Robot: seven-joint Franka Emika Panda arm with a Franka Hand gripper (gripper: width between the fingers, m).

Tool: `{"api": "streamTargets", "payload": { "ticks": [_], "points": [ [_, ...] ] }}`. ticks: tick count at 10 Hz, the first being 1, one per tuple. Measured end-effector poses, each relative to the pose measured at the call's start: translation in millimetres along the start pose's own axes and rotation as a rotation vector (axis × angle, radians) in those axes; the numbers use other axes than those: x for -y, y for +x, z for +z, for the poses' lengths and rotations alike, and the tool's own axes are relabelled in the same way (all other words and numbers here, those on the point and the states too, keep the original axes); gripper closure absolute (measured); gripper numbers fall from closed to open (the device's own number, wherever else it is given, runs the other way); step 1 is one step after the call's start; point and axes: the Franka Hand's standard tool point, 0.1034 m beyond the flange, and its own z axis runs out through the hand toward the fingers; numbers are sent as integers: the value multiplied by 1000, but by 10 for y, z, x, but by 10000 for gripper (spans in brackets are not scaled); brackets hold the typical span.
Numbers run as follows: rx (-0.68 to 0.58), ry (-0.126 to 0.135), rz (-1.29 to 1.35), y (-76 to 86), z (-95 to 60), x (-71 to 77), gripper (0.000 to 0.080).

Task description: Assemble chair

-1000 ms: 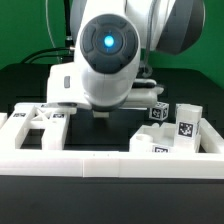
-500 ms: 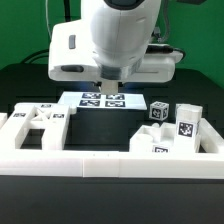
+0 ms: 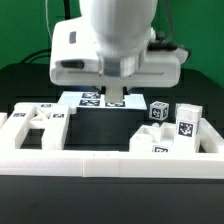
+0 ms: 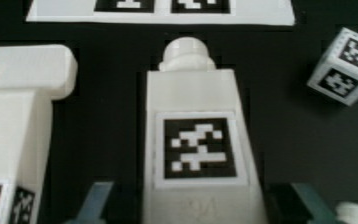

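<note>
So my claw (image 4: 202, 205) is pinching the near end of the chair post (image 4: 197, 120), which runs lengthwise straight out ahead of it, peg tip aimed at the marker board (image 4: 158, 8), bigger chair part (image 4: 16, 110) just beside.

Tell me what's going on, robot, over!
Gripper shut on white chair post, near the marker board. Two other chair parts beside it, not touching. Nothing blocking, over.

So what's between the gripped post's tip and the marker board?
Only bare black table, in the wrist view; post and marker board don't touch.
</note>
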Motion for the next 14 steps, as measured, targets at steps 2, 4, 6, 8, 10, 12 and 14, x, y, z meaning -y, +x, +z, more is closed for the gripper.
{"api": "streamTargets", "payload": {
  "ticks": [2, 4, 6, 8, 10, 12, 14],
  "points": [
    [-132, 0, 0, 29, -113, 26, 512],
    [-265, -2, 3, 96, -143, 7, 512],
    [-413, 18, 26, 171, -151, 27, 512],
    [-526, 38, 40, 209, -446, 62, 512],
    [-664, 42, 39, 171, -725, 69, 512],
    [-801, 29, 46, 250, -699, 44, 512],
    [-914, 23, 56, 269, -699, 39, 512]
  ]
}}
